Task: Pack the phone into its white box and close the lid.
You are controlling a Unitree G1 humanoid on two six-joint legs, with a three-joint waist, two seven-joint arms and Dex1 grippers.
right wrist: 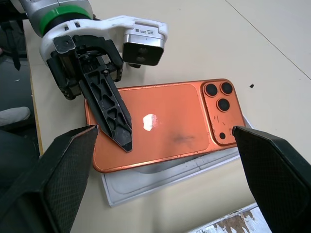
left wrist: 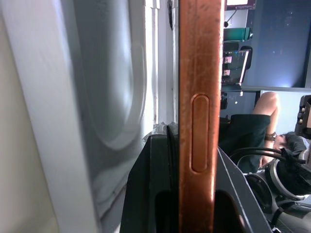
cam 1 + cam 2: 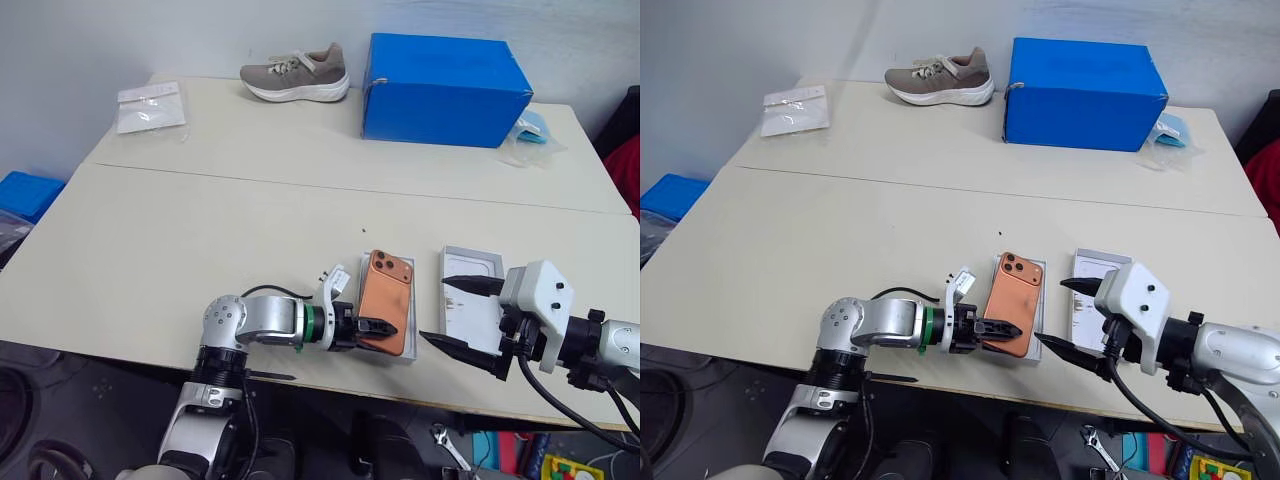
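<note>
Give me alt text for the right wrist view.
The left gripper pinches the orange phone, back up, by one end over a white tray on the beige table. The right gripper's black fingers stand wide open either side.

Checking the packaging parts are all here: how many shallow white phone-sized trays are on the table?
2. One lies under the phone gripped by the left gripper; the other, with a brown smudge inside, sits just right of it beside the open right gripper. Others may be hidden.

Blue box (image 3: pixel 445 88), grey sneaker (image 3: pixel 296 74), plastic bag (image 3: pixel 150 107) on table (image 3: pixel 180 240).
</note>
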